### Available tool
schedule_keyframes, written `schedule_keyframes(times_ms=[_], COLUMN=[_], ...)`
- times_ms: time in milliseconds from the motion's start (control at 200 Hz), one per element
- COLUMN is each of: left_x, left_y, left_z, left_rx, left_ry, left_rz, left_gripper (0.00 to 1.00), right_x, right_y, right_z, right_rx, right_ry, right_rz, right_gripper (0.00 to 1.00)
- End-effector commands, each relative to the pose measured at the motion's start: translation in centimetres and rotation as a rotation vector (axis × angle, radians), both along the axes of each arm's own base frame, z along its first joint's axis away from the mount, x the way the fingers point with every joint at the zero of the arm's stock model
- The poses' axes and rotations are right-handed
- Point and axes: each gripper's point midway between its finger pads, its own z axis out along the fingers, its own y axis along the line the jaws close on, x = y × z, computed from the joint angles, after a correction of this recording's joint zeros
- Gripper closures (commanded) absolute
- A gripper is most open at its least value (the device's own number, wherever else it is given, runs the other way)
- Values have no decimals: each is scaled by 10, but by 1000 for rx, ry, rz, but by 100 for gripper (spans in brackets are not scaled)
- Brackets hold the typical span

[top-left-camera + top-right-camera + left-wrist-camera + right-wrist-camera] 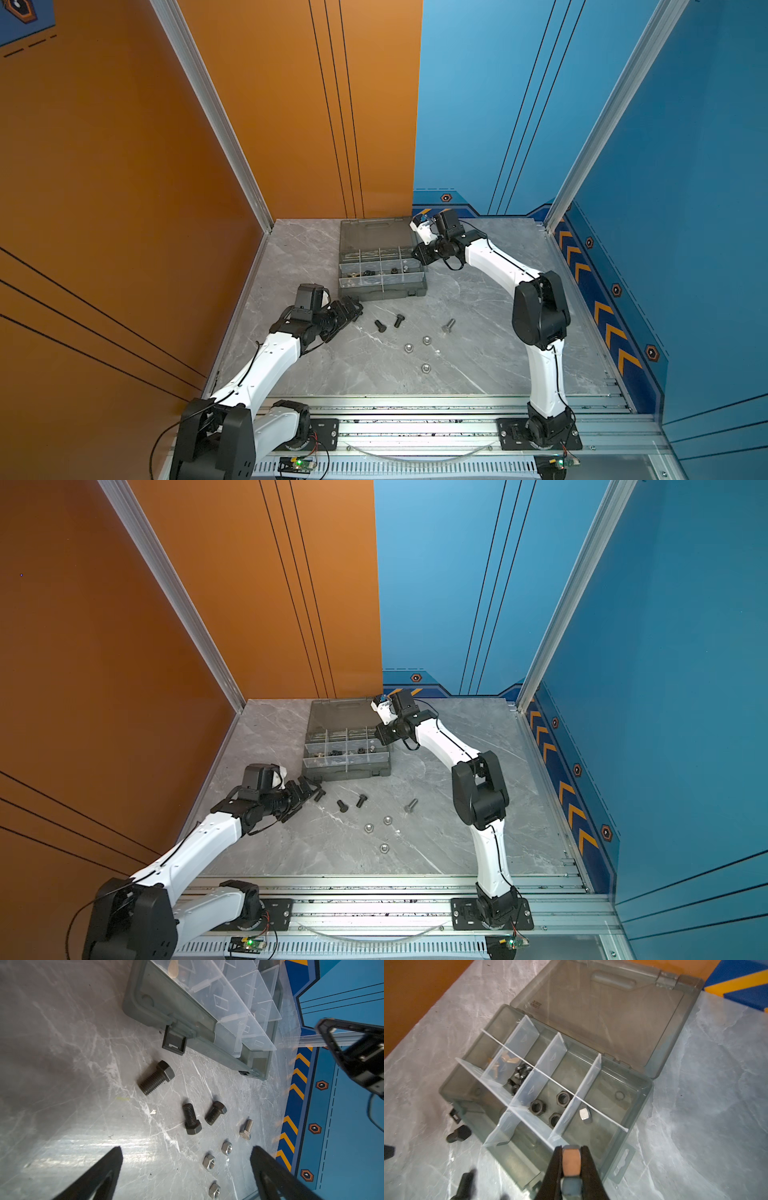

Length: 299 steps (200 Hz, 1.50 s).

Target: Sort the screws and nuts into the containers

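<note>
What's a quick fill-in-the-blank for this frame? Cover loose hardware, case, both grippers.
1. ___ silver nuts lie loose on the table.
2. The right gripper is shut on one hex ___.
3. The left gripper, fingers spread wide, holds ___.
4. The organiser case sits with its lid ___.
Missing words: three; nut; nothing; open.

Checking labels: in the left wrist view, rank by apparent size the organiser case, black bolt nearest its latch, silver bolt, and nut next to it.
organiser case
black bolt
silver bolt
silver nut
The black bolt seems nearer the camera, which may exaggerate it.
</note>
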Motion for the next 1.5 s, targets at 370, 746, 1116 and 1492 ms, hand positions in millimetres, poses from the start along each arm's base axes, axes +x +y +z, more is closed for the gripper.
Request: schedule_keyframes(times_ms=[370,746,1116,1492], left_x=[-3,-3,2,7], left_y=[2,2,0,-5], left_z=[0,2,4,3], left_rx=[-11,-15,-23,-29], left_ry=[6,-1,-6,-4], left_rz=[6,7,3,-19], left_gripper=[2,2,2,2], right_x=[7,-16,-122,-210], right_y=[2,-5,-29,-48], right_z=[-46,-11,16,-20], right_rx=[-45,-75,-109,-241], right_ry=[96,58,175,338], right_rz=[-58,21,141,75], right_gripper=[76,63,57,52])
